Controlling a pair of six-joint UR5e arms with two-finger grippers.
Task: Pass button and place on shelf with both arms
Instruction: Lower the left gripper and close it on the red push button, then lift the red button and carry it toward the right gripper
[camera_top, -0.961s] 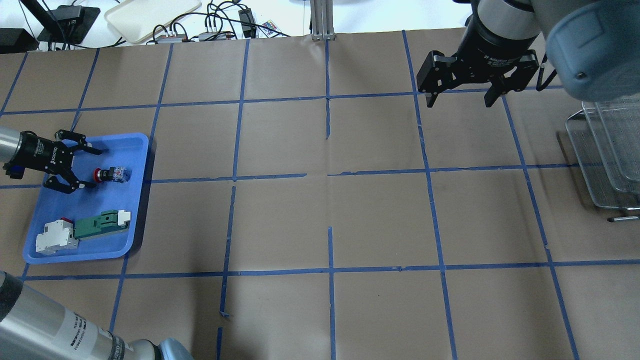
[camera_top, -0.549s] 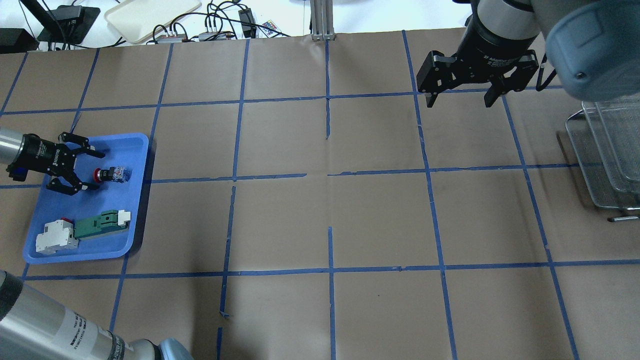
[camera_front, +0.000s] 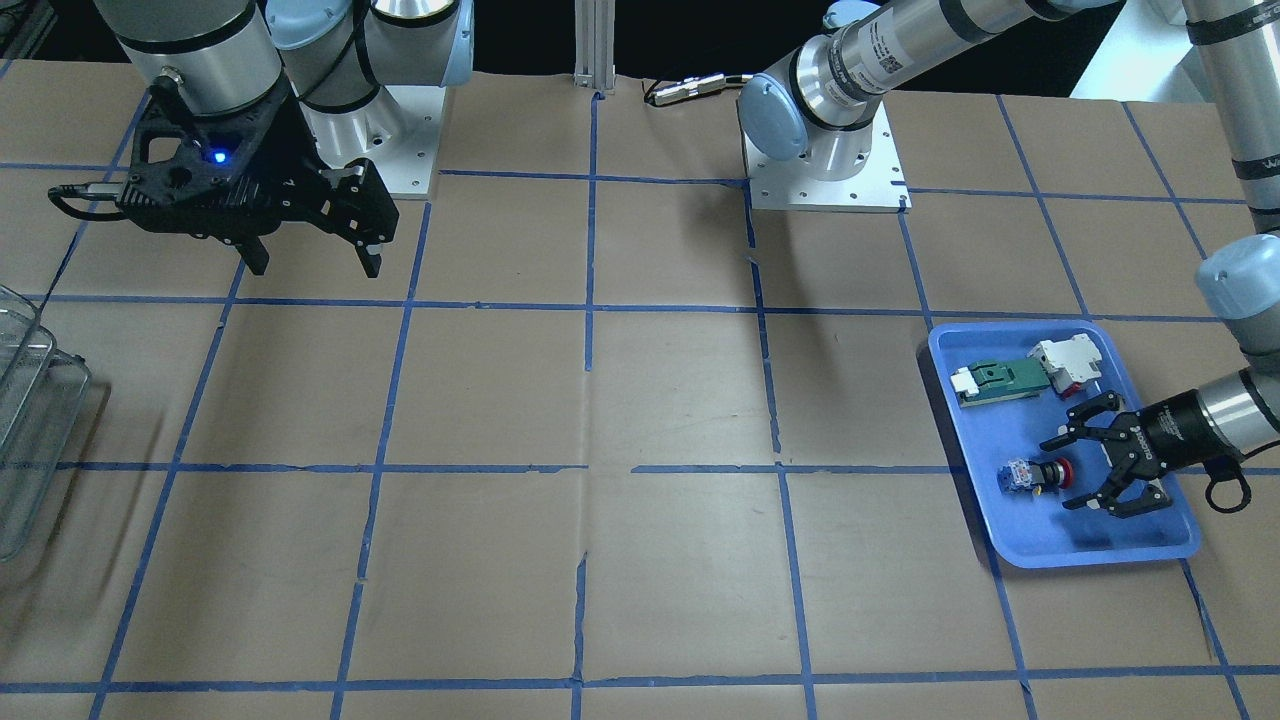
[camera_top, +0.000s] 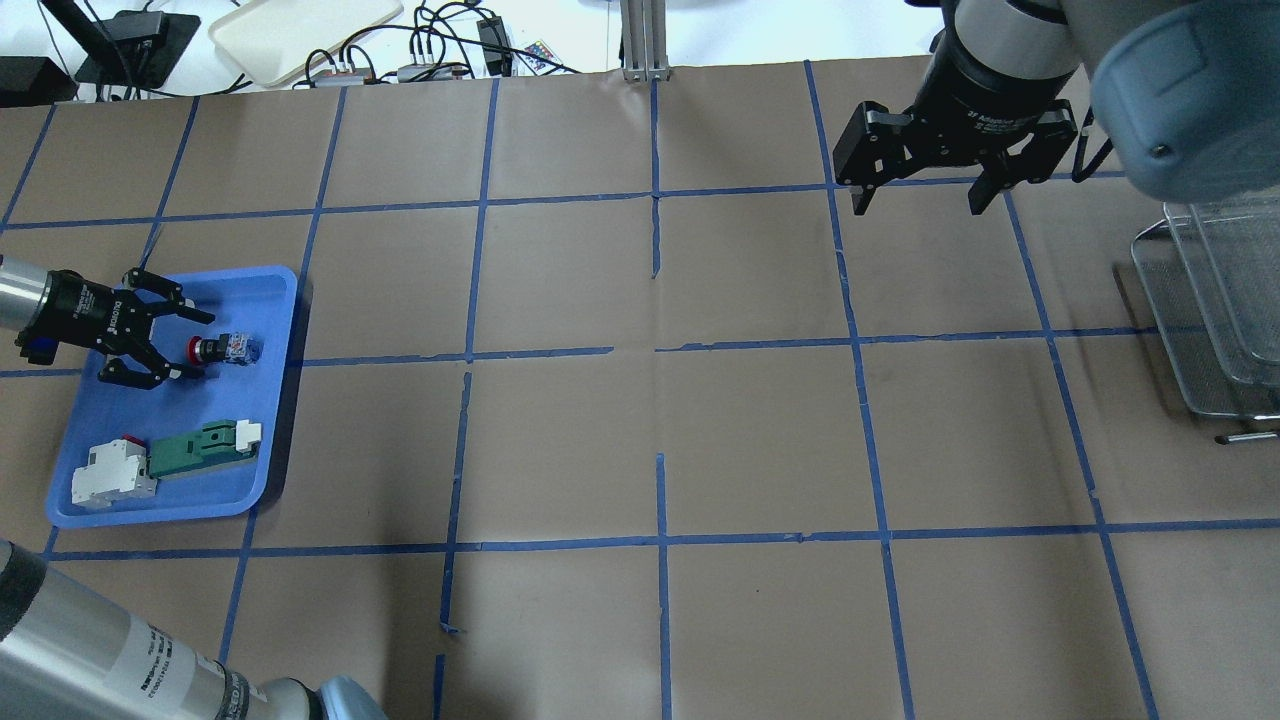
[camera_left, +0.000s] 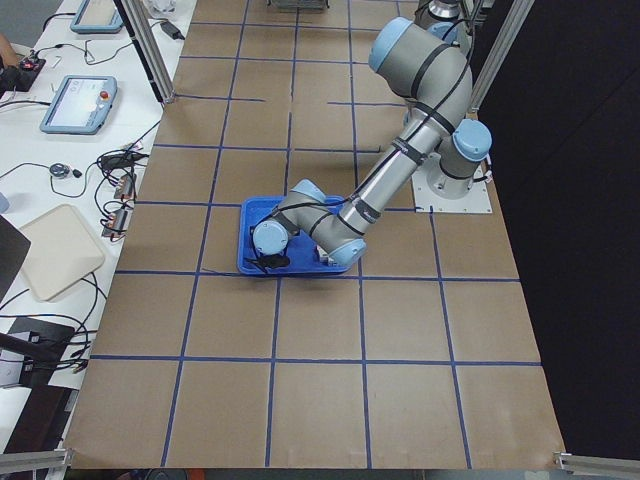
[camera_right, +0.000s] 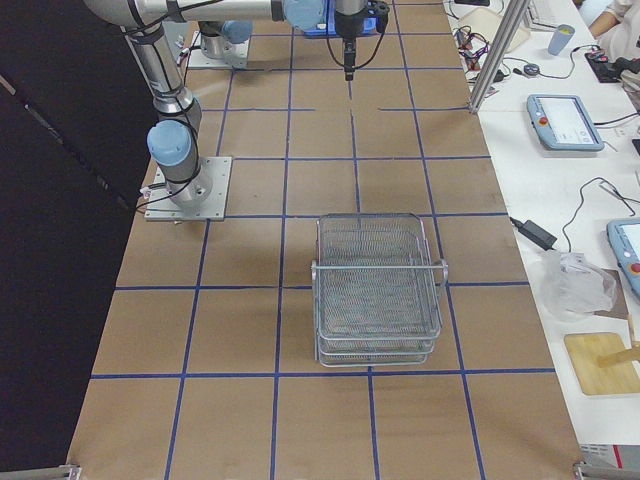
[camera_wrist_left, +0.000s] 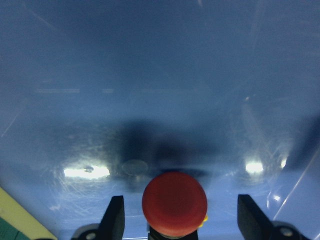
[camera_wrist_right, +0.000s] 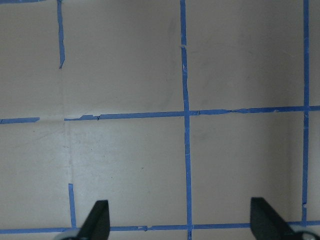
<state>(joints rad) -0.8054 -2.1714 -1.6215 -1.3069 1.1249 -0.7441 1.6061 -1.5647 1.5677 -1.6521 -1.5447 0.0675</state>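
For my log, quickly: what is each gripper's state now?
Left black two-finger gripper: open, straddling the red-capped push-button.
Right black two-finger gripper: open, empty.

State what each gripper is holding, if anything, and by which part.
Nothing is held. The left gripper is open, straddling the red cap of the button without touching; the right gripper is open, empty.

Overhead camera looked forward and down from behind the left claw (camera_top: 200, 346) and right claw (camera_top: 918, 208); front-facing camera faced them steeply from across the table (camera_front: 640, 400). Both covered the blue tray (camera_top: 215, 400) beneath the left claw. Side cameras looked along the table from each end. Wrist cameras sat close behind each claw's fingertips (camera_wrist_left: 116, 215), the left over the button (camera_wrist_left: 174, 202).
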